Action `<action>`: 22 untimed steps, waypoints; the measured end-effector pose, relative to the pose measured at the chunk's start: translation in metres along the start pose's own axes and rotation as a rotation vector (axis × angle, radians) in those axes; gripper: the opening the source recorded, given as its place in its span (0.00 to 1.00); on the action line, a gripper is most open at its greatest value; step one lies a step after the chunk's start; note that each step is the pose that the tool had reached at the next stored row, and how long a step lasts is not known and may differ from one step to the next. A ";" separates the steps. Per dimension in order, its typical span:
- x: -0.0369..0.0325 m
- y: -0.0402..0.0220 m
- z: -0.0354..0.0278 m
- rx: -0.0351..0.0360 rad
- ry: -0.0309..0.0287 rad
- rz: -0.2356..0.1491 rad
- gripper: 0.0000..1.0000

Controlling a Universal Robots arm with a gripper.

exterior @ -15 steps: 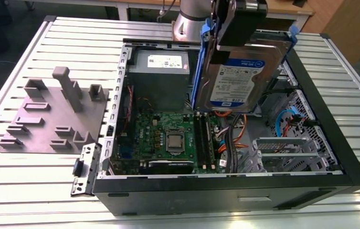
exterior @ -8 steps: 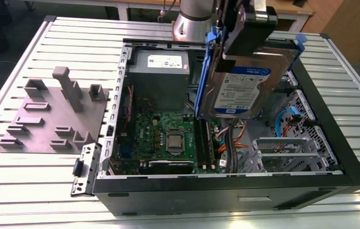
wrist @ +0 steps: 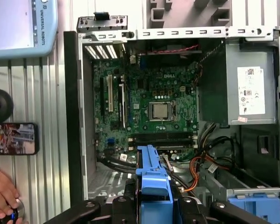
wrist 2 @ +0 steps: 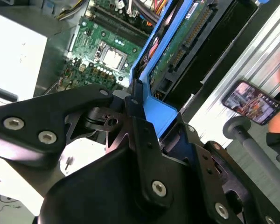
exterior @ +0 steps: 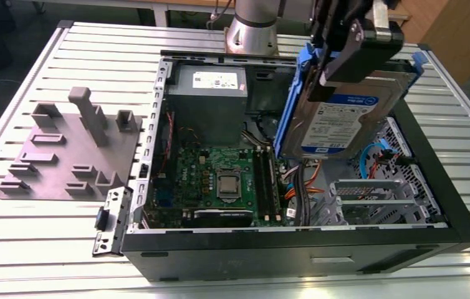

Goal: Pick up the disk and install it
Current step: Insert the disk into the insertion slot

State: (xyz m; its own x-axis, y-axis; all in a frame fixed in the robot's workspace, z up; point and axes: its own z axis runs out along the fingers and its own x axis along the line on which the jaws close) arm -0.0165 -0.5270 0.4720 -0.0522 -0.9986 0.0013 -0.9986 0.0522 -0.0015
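A: What has the gripper (exterior: 359,47) got?

B: It's pinching the disk (exterior: 343,118) by its blue rail, held on edge above the open computer case (exterior: 302,243), toward the exterior view's right.

A: How to seat it well?

B: I'd keep it square to the drive bay (exterior: 376,199), clear of the orange cables (exterior: 302,187), and go slowly.

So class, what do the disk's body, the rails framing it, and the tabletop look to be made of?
The disk body: silvery metal with a dull sheen, under a paper-like label. Its rails: smooth, uniformly blue, probably moulded plastic. The tabletop: ribbed, light grey, likely aluminium slats.
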 end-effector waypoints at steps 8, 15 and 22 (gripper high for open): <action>0.0167 -0.0062 0.0025 0.0000 -0.0001 0.000 0.36; 0.0230 -0.0218 0.0058 -0.0018 -0.0002 0.000 0.36; 0.0276 -0.0389 0.0088 -0.0036 0.0000 0.000 0.36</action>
State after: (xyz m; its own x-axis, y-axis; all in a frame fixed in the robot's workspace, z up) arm 0.0209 -0.5567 0.4633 -0.0522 -0.9986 0.0013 -0.9986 0.0522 0.0021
